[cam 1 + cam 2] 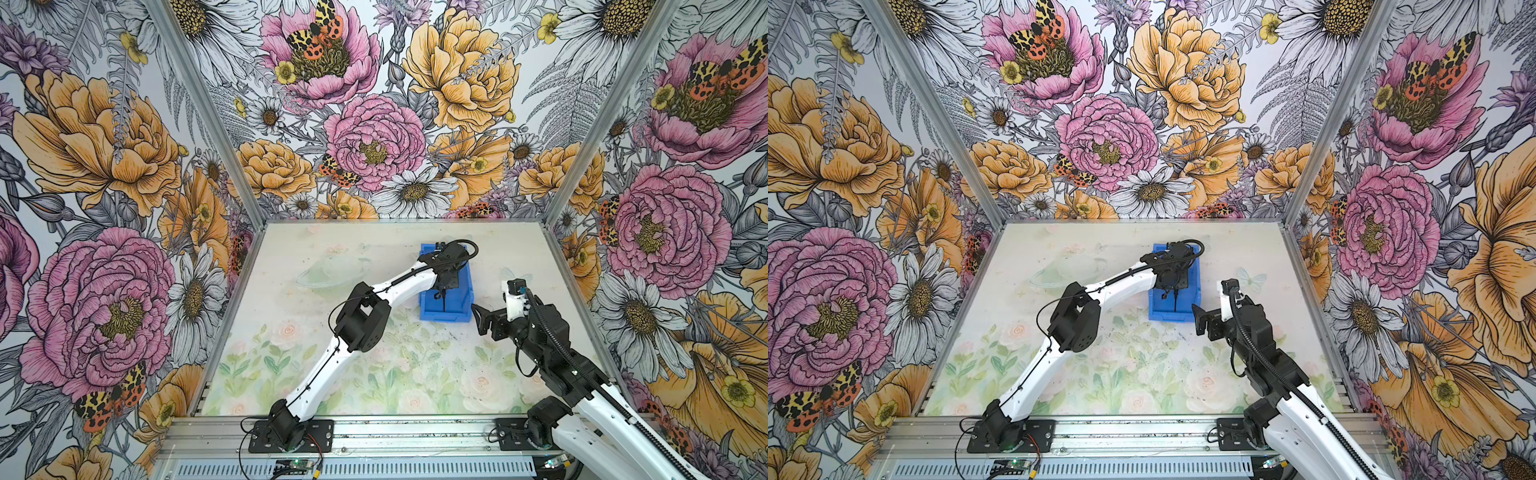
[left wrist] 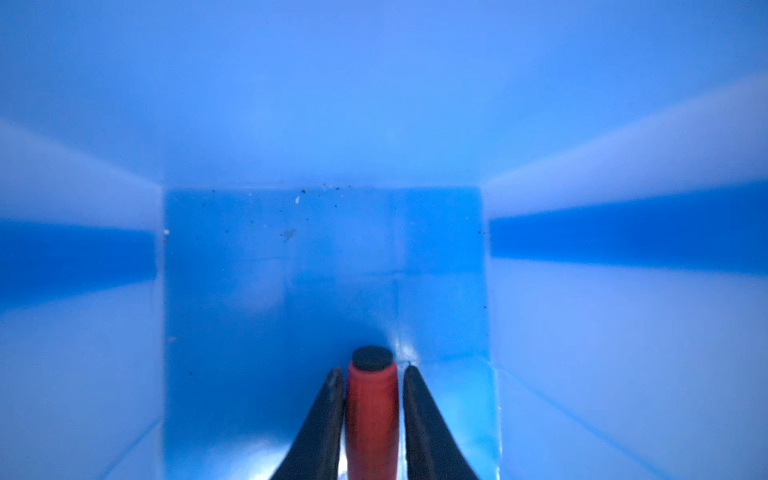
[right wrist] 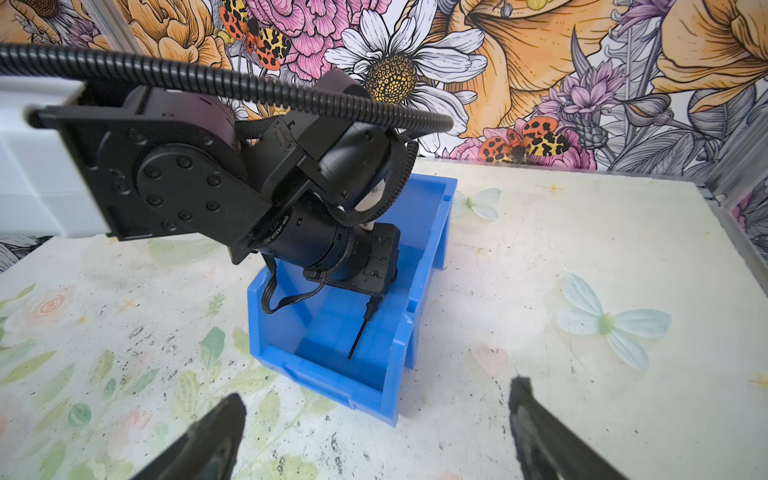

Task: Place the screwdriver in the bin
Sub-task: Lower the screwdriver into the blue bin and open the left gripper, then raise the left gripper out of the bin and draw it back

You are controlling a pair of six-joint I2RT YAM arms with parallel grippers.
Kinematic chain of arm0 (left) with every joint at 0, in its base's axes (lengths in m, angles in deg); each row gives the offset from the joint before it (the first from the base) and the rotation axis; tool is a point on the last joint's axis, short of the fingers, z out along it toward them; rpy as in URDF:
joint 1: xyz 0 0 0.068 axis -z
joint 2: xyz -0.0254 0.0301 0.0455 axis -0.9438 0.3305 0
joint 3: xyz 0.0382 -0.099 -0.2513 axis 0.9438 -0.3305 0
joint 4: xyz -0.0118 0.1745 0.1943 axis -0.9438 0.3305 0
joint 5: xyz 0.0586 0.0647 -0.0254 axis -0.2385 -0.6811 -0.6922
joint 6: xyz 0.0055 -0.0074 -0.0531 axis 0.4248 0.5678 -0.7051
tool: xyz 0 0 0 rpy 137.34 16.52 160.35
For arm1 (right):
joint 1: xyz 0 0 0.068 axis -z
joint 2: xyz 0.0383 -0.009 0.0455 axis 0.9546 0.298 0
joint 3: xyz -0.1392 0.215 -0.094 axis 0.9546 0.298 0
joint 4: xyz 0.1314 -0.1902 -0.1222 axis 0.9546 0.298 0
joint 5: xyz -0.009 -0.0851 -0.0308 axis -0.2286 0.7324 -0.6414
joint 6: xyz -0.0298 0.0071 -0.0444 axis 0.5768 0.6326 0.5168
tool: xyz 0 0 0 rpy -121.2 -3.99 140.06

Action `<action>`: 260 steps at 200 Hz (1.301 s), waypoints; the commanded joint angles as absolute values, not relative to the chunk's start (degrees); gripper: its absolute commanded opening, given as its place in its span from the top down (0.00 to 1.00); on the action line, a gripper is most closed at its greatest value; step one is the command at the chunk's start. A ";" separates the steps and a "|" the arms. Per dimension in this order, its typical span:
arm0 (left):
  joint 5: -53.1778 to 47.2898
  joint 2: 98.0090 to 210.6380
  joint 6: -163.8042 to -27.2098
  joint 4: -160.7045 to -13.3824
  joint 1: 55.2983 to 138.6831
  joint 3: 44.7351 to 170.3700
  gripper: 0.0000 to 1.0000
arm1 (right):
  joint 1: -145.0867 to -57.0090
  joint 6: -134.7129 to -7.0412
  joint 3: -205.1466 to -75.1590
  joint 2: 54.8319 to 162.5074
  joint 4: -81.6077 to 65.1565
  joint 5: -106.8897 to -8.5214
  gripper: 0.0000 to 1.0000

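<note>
Left wrist view, bottom centre: left gripper (image 2: 372, 374) stands slightly parted around the screwdriver (image 2: 371, 407); one finger (image 2: 332, 399) touches the red handle, a thin gap shows on the opposite side. Blue bin (image 2: 324, 266) walls surround both. Right gripper (image 3: 376, 409), spread wide and empty, sits just outside the bin.

one screwdriver (image 3: 360, 332), one bin (image 3: 428, 232)

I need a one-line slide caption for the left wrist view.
Left gripper inside the bin, its fingers flanking the screwdriver.
</note>
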State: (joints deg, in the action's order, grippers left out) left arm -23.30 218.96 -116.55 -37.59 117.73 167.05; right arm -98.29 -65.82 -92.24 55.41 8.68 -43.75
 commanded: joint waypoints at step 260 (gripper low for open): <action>-44.09 169.50 -110.71 -38.10 125.19 126.79 0.01 | -97.80 -66.89 -90.85 50.09 9.60 -39.21 0.01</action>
